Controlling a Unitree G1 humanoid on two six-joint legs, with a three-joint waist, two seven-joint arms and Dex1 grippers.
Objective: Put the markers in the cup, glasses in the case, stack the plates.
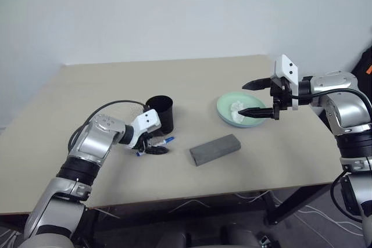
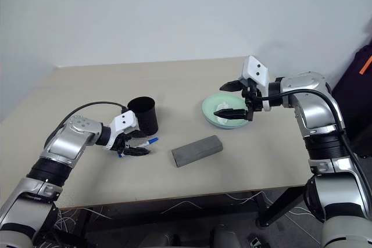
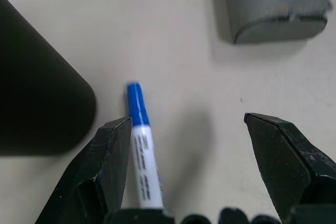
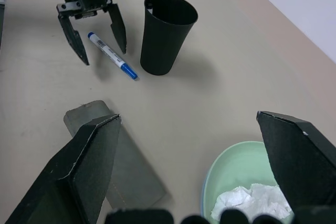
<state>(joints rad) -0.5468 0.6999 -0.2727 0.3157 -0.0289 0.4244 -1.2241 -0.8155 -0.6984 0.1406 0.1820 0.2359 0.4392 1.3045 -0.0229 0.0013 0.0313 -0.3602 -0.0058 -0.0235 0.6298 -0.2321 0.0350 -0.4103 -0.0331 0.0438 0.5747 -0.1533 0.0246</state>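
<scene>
In the head view, the black cup [image 1: 160, 113] stands upright on the beige tabletop [image 1: 116, 85], and it serves as the landmark. The left tool [image 1: 152, 146] hangs low just in front of the cup, on the robot's side, its fingers spread over the blue-capped marker [image 1: 164, 141]. The marker lies flat on the tabletop close to the cup's base, its blue cap pointing to the cup's right. The closed grey case [image 1: 215, 148] lies to the right of the cup and a little nearer the robot, apart from the marker. The mint green plate [image 1: 244, 110] sits well to the right of the cup, with a crumpled white tissue [image 1: 238, 108] in it. The right tool [image 1: 256, 98] hovers above that plate, its fingers wide apart and holding nothing.

In the left wrist view, the two black fingers [image 3: 100, 171] stand apart. The marker [image 3: 143, 140] lies beside one of them, not pinched, with the cup's dark wall [image 3: 37, 87] next to it and an end of the case [image 3: 270, 3] beyond.

In the right wrist view, the spread fingers [image 4: 79, 171] frame the plate's rim [image 4: 220, 166] and the tissue [image 4: 252, 200]. Farther off stands the cup [image 4: 165, 32], with the marker [image 4: 112, 55] beside it, lying between the left tool's [image 4: 100, 38] open fingers, and the case [image 4: 126, 171] nearer the camera.
</scene>
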